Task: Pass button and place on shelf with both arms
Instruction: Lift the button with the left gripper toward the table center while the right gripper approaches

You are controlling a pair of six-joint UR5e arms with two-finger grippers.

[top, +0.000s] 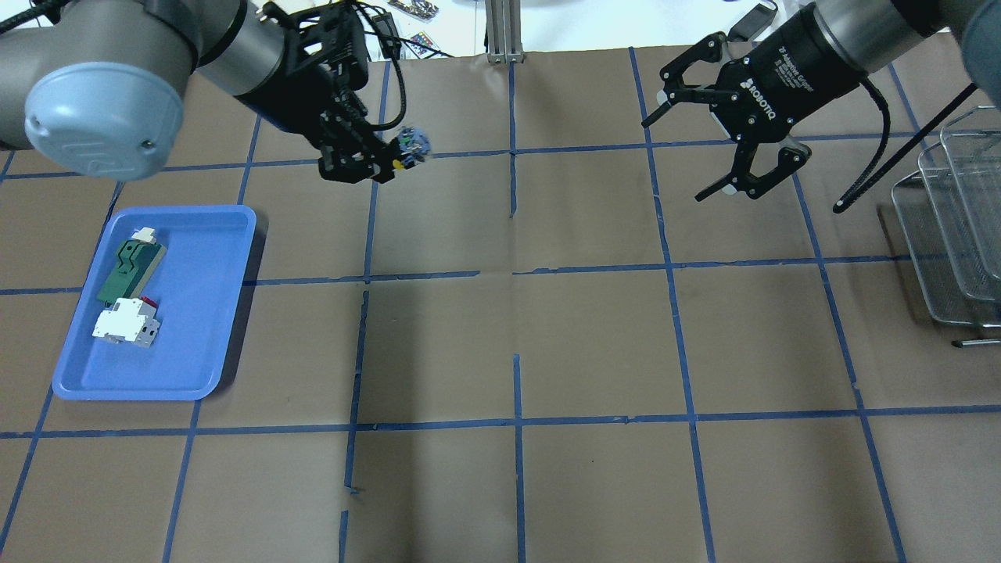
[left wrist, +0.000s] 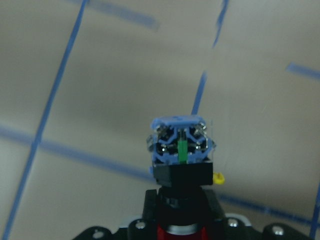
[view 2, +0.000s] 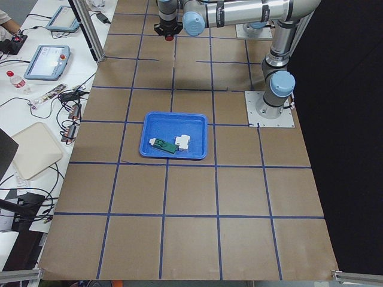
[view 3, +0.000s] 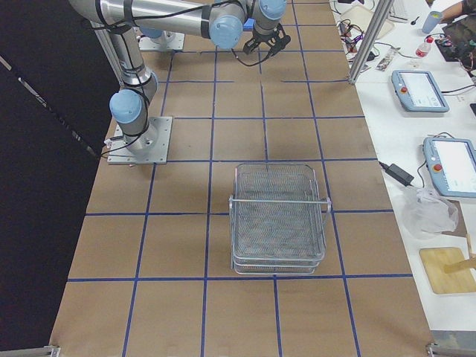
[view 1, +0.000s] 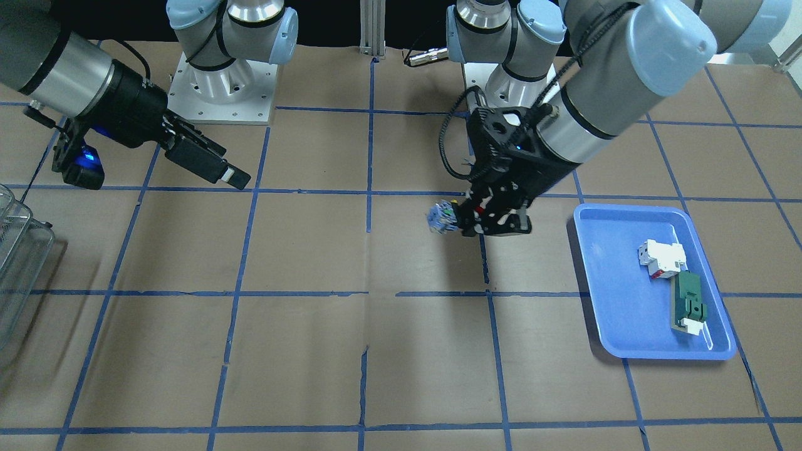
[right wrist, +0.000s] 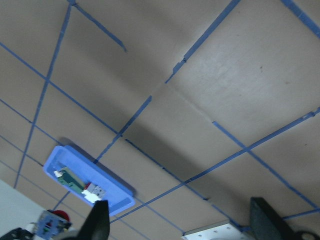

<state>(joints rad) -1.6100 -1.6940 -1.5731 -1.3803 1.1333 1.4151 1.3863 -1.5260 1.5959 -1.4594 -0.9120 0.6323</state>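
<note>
My left gripper point(top: 374, 160) is shut on the button point(top: 410, 145) and holds it sideways above the table, blue-grey contact block pointing toward the table's middle. In the front view the button point(view 1: 442, 217) sticks out of the left gripper point(view 1: 479, 219). In the left wrist view the contact block point(left wrist: 180, 150) faces away, with the red cap at the bottom edge. My right gripper point(top: 677, 159) is open and empty, about two grid squares from the button. The wire-mesh shelf point(top: 950, 234) stands at the table's right end; it also shows in the front view point(view 1: 15, 250) and the right side view point(view 3: 279, 219).
A blue tray point(top: 195, 313) on the table's left side holds a white-and-red breaker block point(top: 125, 322) and a flat green part point(top: 129, 262). The tray point(view 1: 626, 326) also shows in the front view. The table is brown paper with blue tape lines.
</note>
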